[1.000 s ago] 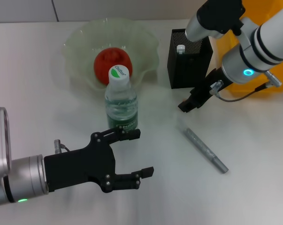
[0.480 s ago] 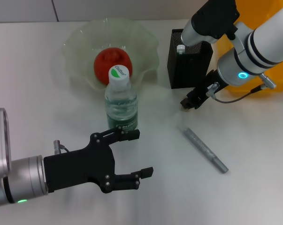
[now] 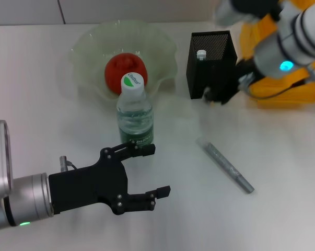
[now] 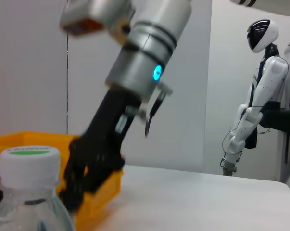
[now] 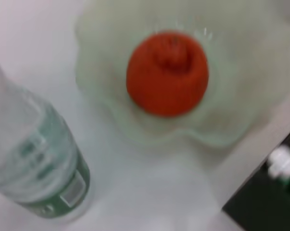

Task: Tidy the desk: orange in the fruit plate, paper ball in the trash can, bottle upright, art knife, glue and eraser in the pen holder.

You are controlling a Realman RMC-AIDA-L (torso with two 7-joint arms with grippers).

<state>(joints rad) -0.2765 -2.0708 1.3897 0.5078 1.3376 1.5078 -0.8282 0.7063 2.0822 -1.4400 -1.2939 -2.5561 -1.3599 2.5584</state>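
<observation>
The orange (image 3: 126, 72) lies in the pale green fruit plate (image 3: 162, 44). The clear bottle (image 3: 135, 112) with a white and green cap stands upright in front of the plate. My left gripper (image 3: 158, 169) is open and empty, just in front of the bottle. The grey art knife (image 3: 225, 166) lies flat on the table. The black mesh pen holder (image 3: 212, 65) holds the glue (image 3: 201, 54), its white cap showing. My right gripper (image 3: 220, 97) hangs blurred by the holder's front right corner. A small pale thing, likely the eraser, shows at its fingertips; the paper ball is out of view.
A yellow trash can (image 3: 282, 91) stands at the far right behind my right arm. In the right wrist view the orange (image 5: 167, 72), the plate (image 5: 241, 130) and the bottle (image 5: 34, 159) show below. The left wrist view shows the bottle cap (image 4: 31, 161).
My right gripper has risen a little beside the pen holder. My left arm has not moved.
</observation>
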